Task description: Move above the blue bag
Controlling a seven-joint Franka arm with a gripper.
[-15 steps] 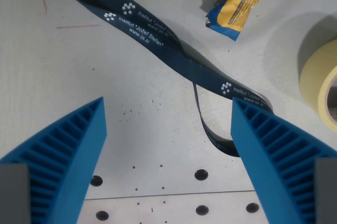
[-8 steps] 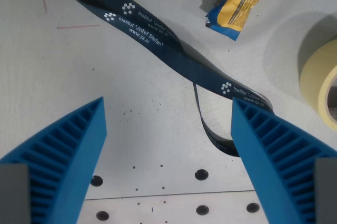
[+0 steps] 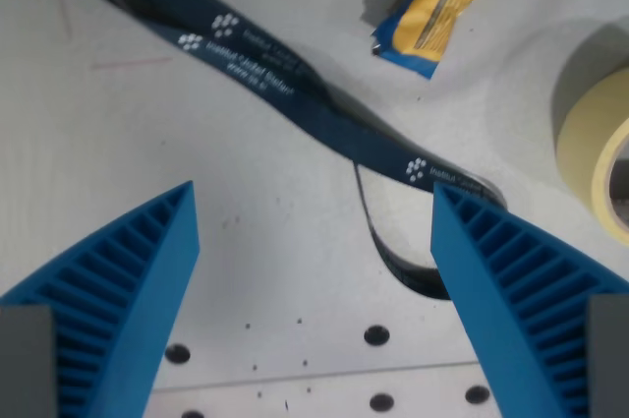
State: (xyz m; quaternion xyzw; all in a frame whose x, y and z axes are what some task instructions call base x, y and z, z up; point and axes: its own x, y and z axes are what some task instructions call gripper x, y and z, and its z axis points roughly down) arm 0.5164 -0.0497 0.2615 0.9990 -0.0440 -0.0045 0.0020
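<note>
The gripper (image 3: 314,211) hangs over the table with its two blue ribbed fingers (image 3: 118,290) spread wide apart, nothing between them but a loop of dark lanyard and grey-white table (image 3: 197,143) speckled with small dark flecks. Below the gap, near the bottom edge, a thin seam runs across the surface and several round dark holes (image 3: 376,335) sit on either side of it. The finger on the wrist view's right overlaps the end of a dark navy lanyard (image 3: 295,93), whose strap runs diagonally from the upper left corner down to that fingertip; white printed lettering and small dot logos show on it but are too blurred to read. A thinner loop of the same strap curls down just inside the right finger. The stretch of table on the wrist view's left of the lanyard lies open, marked only by faint reddish lines near the top left. The blue bag (image 3: 432,10) lies at the top edge, right of centre and well clear of both fingers, cut off by the frame; it is a crinkled blue packet with a yellow-orange label panel, tilted diagonally, its torn-looking lower end pointing down-left. At the right edge, apart from the bag, stands a roll of cream masking tape (image 3: 595,143), partly out of view.
</note>
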